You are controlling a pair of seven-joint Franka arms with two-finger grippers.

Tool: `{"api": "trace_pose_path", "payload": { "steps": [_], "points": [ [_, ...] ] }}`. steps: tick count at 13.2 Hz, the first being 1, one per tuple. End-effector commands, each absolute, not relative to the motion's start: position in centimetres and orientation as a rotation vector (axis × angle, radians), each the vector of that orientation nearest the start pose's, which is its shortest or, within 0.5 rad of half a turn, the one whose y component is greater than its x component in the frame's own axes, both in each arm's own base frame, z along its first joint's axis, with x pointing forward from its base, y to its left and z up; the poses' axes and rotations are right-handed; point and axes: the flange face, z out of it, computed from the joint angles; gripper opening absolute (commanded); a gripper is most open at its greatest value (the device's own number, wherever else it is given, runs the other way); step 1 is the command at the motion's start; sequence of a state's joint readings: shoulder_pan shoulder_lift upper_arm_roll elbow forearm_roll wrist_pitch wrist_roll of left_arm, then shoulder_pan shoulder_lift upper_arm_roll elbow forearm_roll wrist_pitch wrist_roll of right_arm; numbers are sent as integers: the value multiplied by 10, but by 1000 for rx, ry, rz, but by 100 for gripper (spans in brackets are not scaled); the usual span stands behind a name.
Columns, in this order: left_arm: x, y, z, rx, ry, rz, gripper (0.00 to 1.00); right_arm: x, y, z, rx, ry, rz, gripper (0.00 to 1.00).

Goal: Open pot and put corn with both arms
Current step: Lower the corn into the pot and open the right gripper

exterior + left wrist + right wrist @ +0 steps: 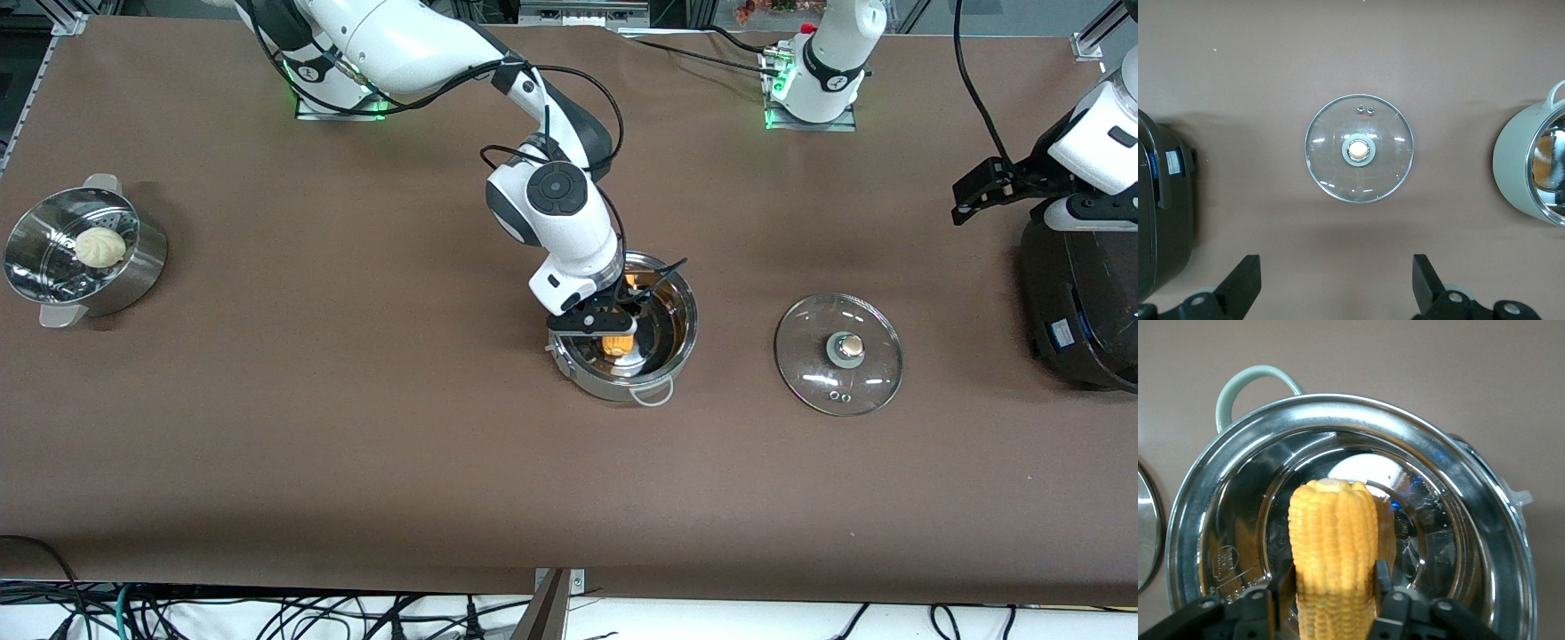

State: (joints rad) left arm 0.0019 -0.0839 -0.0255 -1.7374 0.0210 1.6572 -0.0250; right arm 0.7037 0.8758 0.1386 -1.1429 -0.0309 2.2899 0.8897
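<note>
The steel pot (pixel 685 307) stands uncovered in the middle of the table, and its rim (pixel 1358 403) fills the right wrist view. My right gripper (pixel 613 322) reaches down into it. Its fingers (pixel 1386 587) press both sides of the yellow corn (pixel 1333 533), whose tip points at the pot's bottom. From the front the corn (pixel 618 344) shows inside the pot under the hand. The glass lid (pixel 838 354) lies flat on the table beside the pot, toward the left arm's end. My left gripper (pixel 976 191) hangs open and empty, high over the table near the lid (pixel 1359 148).
A big black appliance (pixel 1080 302) stands at the left arm's end of the table, under that arm's wrist. A perforated steamer basket (pixel 133 276) with a white bun (pixel 99 246) sits at the right arm's end. The pot's wall (pixel 1515 167) shows in the left wrist view.
</note>
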Motion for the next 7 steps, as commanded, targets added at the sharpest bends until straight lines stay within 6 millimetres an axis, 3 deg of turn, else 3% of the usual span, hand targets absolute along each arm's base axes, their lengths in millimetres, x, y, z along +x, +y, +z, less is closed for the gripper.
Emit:
{"api": "trace_pose_path", "payload": {
  "steps": [1, 7],
  "points": [
    [530, -9, 600, -3142, 19, 0, 100, 554, 567, 310, -2899, 112, -183, 76],
    [530, -9, 600, -3142, 16, 0, 100, 555, 556, 331, -2954, 121, -130, 80]
  ]
}}
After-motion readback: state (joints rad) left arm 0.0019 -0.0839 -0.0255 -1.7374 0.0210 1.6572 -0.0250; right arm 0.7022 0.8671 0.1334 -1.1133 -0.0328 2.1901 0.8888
